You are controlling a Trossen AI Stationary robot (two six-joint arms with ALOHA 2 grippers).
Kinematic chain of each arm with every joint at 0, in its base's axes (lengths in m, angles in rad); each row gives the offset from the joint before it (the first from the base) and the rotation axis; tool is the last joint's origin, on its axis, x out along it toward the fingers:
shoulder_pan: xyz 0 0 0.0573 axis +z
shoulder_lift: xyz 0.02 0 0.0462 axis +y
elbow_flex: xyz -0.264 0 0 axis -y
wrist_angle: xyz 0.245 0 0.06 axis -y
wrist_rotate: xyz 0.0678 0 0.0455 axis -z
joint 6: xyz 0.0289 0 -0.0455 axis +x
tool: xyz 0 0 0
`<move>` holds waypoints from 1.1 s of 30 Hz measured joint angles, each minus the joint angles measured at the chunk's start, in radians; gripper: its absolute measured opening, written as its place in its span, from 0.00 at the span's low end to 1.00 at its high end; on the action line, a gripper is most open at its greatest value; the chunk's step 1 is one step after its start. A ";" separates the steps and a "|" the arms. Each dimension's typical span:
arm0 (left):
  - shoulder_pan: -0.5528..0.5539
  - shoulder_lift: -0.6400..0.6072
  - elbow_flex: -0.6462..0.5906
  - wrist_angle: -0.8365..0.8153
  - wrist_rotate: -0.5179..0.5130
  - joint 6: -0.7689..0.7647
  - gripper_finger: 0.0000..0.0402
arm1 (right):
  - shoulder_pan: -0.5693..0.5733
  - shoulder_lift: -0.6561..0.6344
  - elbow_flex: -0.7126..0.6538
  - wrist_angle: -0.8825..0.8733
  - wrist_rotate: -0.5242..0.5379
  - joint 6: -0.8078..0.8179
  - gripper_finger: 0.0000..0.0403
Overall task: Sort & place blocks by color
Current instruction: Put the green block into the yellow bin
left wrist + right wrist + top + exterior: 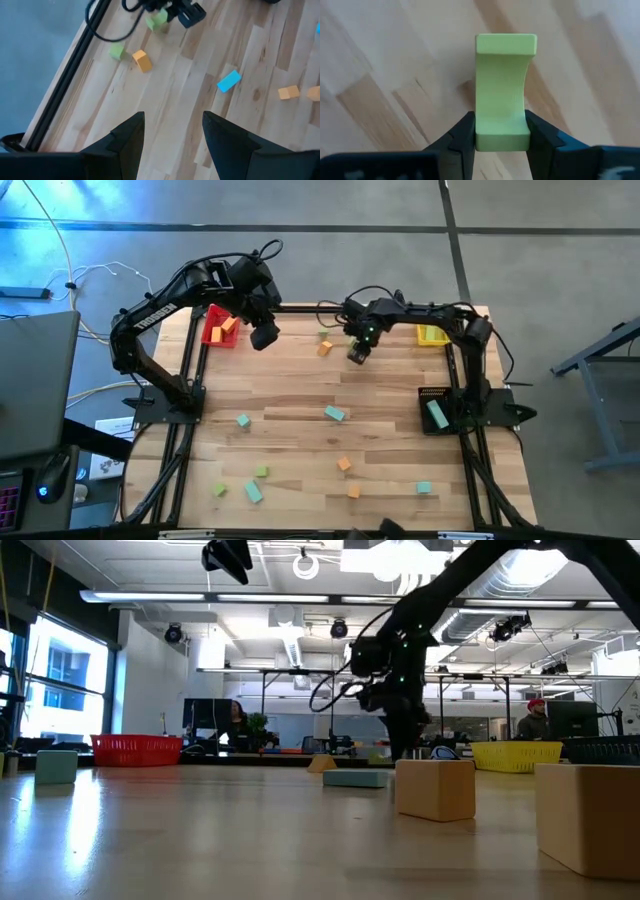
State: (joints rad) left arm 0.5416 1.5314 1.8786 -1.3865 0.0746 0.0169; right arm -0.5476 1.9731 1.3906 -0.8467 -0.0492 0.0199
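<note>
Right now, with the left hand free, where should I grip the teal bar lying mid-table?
Take the teal bar across its two long faces, at mid-length, coming straight down. It lies flat and slanted, with bare table around it, so turn the open left hand to match.

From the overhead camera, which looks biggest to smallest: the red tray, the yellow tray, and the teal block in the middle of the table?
1. Red tray, though the left arm hides part of it.
2. Yellow tray, partly covered by the right arm, so these two could really be alike.
3. Teal block, far smaller than either tray.
</note>
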 joint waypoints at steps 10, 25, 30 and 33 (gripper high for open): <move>0.000 0.000 0.000 0.000 -0.010 0.040 0.46 | -0.012 -0.154 0.000 -0.139 0.220 0.389 0.27; 0.000 0.000 0.000 0.000 -0.008 0.092 0.46 | -0.184 -0.281 0.001 -0.450 0.417 0.604 0.27; 0.000 0.000 0.000 0.000 -0.008 0.092 0.46 | -0.273 -0.281 0.001 -0.476 0.377 0.565 0.27; 0.000 0.000 0.000 0.000 -0.008 0.092 0.46 | -0.332 -0.281 0.001 -0.485 0.320 0.526 0.27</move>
State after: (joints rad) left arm 0.5416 1.5314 1.8786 -1.3865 0.0665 0.1086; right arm -0.8796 1.6924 1.3918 -1.3315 0.2712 0.5455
